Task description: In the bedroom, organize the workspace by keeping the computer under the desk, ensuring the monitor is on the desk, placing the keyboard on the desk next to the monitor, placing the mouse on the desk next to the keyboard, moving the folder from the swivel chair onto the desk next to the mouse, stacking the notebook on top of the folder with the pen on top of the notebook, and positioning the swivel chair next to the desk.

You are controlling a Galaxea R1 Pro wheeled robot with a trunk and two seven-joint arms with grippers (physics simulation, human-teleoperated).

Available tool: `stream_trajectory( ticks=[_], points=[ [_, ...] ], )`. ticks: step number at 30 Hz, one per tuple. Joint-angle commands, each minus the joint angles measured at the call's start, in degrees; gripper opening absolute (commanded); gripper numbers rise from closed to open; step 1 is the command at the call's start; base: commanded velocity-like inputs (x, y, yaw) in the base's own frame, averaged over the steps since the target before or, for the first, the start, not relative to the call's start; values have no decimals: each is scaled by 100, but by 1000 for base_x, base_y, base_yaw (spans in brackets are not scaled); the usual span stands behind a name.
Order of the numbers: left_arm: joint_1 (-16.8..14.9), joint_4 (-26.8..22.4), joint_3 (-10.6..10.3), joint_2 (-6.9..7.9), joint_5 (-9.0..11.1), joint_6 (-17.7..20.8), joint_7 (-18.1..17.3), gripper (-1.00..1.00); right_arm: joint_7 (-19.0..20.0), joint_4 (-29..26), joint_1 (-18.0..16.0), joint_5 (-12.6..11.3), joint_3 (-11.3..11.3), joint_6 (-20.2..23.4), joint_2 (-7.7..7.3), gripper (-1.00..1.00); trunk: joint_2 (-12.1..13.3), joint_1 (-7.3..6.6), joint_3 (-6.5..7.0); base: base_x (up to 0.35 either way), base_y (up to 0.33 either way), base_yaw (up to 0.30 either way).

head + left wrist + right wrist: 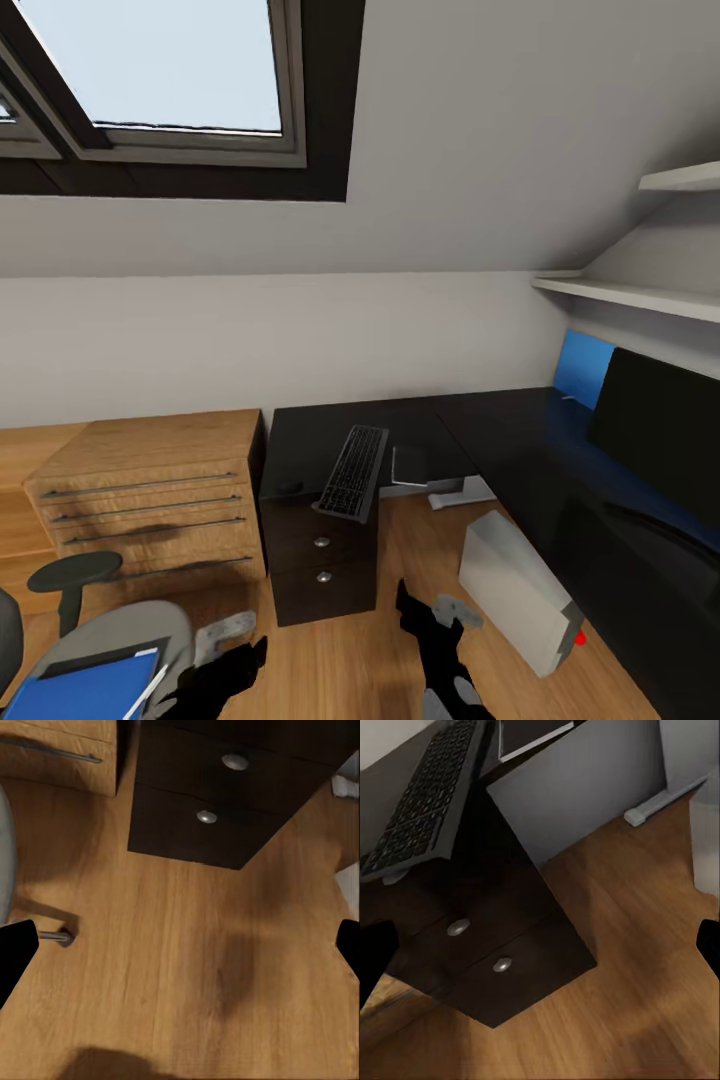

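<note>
Keyboard [354, 472]: overhangs the desk [310, 440] edge; my nudge could tip it off.
Grippers: both my left gripper [180, 945] and right gripper [540, 945] spread, empty.

The room has a sloped white ceiling with a dark-framed skylight [150, 75] that shows pale sky. Below it stands a plain white wall [300, 340]. A light wooden dresser [150, 490] stands on the wooden floor [350, 660]. Two white shelves [640, 290] hang at the right, above a blue wall panel [583, 365].

I get bright, even daylight from the skylight [160, 65]; soft shadows blotch the wood floor [225, 967], and the wrist views render blurred.
</note>
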Motion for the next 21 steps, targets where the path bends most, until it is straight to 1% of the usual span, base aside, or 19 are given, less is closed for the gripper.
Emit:
stream_trajectory(
  ticks=[1, 2, 3, 5, 7, 8, 9, 11, 12, 14, 15, 16, 18, 21],
  points=[
    [-37, -70, 5, -42, 68, 46, 53, 100, -13, -101, -9, -193, 36, 23, -4, 100, -48, 24, -26, 0, 0, 0],
    [-128, -146, 22, -106, 83, 92, 57, 100, 48, -312, -12, -448, 23, 120, 0, 100, -88, 46, -44, 0, 0, 0],
    [-175, -173, 28, -129, 93, 109, 58, 100, 88, -423, -14, -574, 18, 166, 1, 100, -128, 68, -62, 0, 0, 0],
    [-305, -237, 45, -187, 163, 150, 61, 100, 311, -832, -16, -1098, 7, 353, 3, 100, -208, 112, -98, 0, 0, 0],
    [-338, -251, 63, -202, 231, 160, 62, 100, 457, -994, -17, -1382, 4, 476, 1, 100, -288, 156, -134, 0, 0, 0],
    [-373, -241, 178, -216, 381, 167, 62, 100, 817, -1243, -18, -1987, -14, 811, -11, 100, -328, 178, -152, 0, 0, 0],
    [-378, -227, 220, -215, 407, 168, 61, 100, 915, -1287, -18, -2141, -23, 907, -17, 100, -368, 200, -170, 0, 0, 0],
    [-389, -175, 441, -212, 477, 176, 47, 100, 1329, -1388, -17, -2734, -36, 1249, -56, 100, -449, 244, -206, 0, 0, 0],
    [-392, -189, 559, -211, 501, 180, 42, 100, 1542, -1415, -11, -2986, -37, 1375, -111, 100, -489, 266, -224, 0, 0, 0],
    [-394, -217, 639, -211, 515, 182, 40, 100, 1750, -1429, -4, -3181, -27, 1465, -187, 100, -569, 310, -260, 0, 0, 0],
    [-395, -227, 692, -210, 519, 184, 39, 100, 1921, -1422, -1, -3312, -11, 1521, -241, 100, -609, 332, -278, 0, 0, 0],
    [-396, -220, 729, -207, 522, 185, 38, 100, 2037, -1417, 2, -3394, 13, 1555, -273, 100, -649, 353, -296, 0, 0, 0],
    [-397, -196, 770, -206, 519, 183, 37, 100, 2176, -1403, 2, -3487, 56, 1595, -309, 100, -729, 397, -332, 0, 0, 0],
    [-397, -188, 771, -215, 513, 177, 38, 100, 2208, -1332, 2, -3497, 69, 1596, -310, 100, -850, 463, -385, 0, 0, 0]
  ],
)
